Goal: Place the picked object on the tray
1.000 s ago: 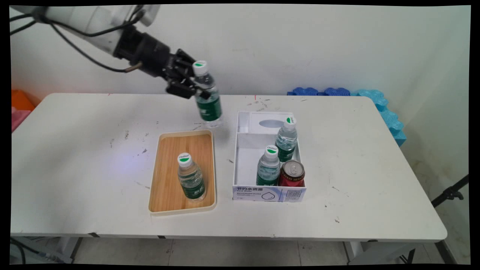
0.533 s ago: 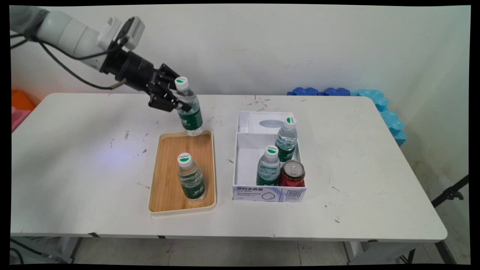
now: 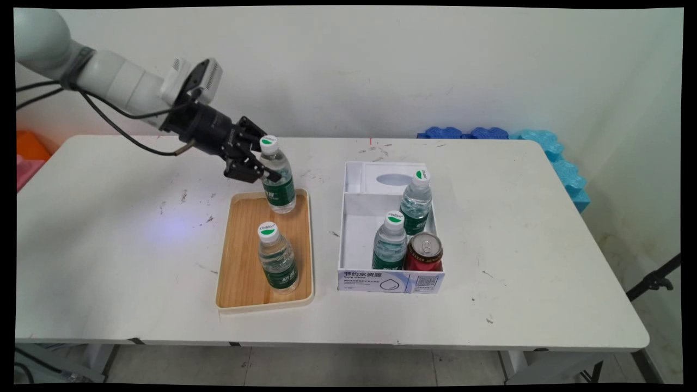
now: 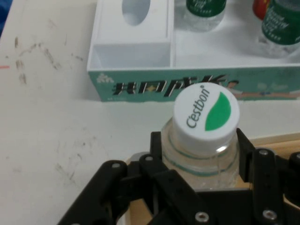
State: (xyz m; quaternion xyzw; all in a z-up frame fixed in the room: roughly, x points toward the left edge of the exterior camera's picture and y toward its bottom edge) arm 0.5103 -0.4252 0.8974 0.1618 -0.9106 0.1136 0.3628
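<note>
- Pincer (image 3: 265, 170): black, two-fingered, closed about the upper body of a water bottle (image 3: 277, 177), one finger on each side just under the shoulder; in the hand view the pincer (image 4: 199, 161) flanks the bottle (image 4: 201, 154) below its white cap with a green leaf mark.
- Held bottle: clear, green label, leaning slightly; its base is over the far end of the wooden tray (image 3: 239, 250). Whether the base touches the tray floor cannot be told.
- Tray: cream rim, wood-grain floor, on the white desk (image 3: 109, 245). A second water bottle (image 3: 276, 259) stands upright on its near half, well apart from the held one.
- White box (image 3: 354, 239): just right of the tray, with printed near wall. Its far compartment has a lid with an oval opening. Its near compartment holds two upright water bottles, one further back (image 3: 416, 202) and one nearer (image 3: 390, 242), and a red can (image 3: 423, 252) touching the nearer bottle's right side.
- Blue foam pieces (image 3: 550, 152): along the desk's far right edge.
</note>
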